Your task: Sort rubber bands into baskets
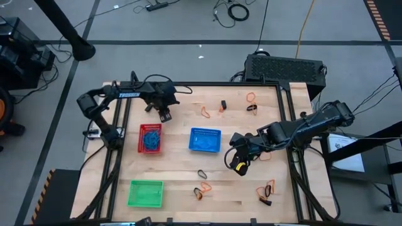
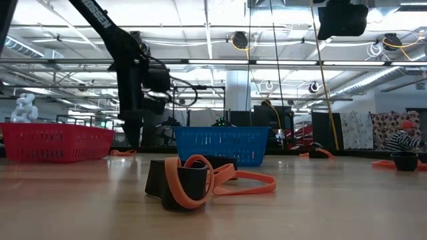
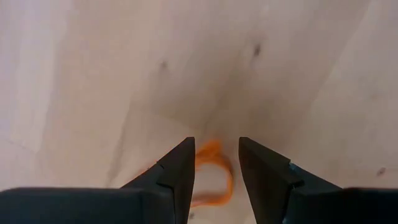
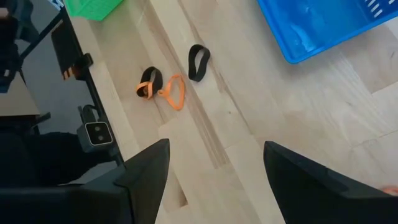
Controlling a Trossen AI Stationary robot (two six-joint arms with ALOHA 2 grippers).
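Red basket (image 1: 151, 138) centre-left holds blue rubber bands (image 1: 151, 139); blue basket (image 1: 205, 140) centre, green basket (image 1: 146, 193) lower left. Left claw (image 3: 214, 163) apart over orange band (image 3: 214, 168); right claw (image 4: 214, 165) apart.

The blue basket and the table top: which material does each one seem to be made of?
The blue basket looks like moulded plastic: uniform bright colour, thin walls pierced in a regular mesh, seen clearly in the low view. The table top looks like light wood, matte or lightly sealed: pale planks with visible grain lines and seams.

Open wood between baskets
Bare table (image 1: 182, 169) separates the green basket (image 1: 146, 193) from the blue basket (image 1: 205, 139); loose rubber bands (image 1: 202, 189) dot it.
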